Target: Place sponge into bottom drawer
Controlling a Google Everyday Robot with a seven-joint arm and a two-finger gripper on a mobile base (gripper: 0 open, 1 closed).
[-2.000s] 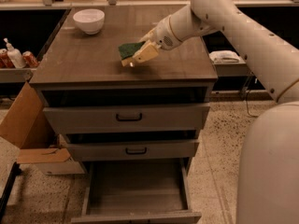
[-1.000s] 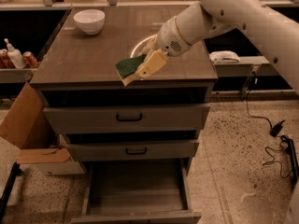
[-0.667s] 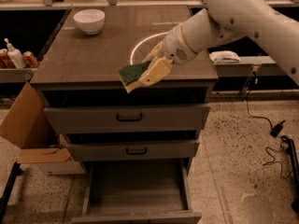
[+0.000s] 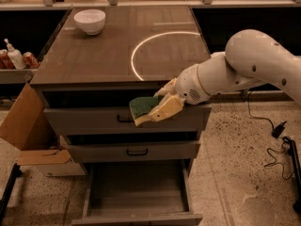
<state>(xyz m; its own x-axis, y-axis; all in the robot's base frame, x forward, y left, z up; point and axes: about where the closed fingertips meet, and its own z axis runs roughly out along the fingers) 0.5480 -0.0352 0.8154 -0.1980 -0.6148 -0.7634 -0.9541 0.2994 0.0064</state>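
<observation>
Gripper (image 4: 159,108) clamped on the sponge (image 4: 142,107) (green layer up, yellow foam along the lower edge), held in mid-air in front of the top drawer (image 4: 80,120), just past the cabinet top (image 4: 89,60). Bottom drawer (image 4: 136,194) stands pulled open approx. below, well apart from the sponge. White bowl (image 4: 90,20) at back-left of the top.

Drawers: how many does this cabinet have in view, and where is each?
3. The top drawer sits just under the countertop, behind the gripper holding the sponge. The middle drawer is below it. The bottom drawer is pulled open at the floor. None seem hidden.
</observation>
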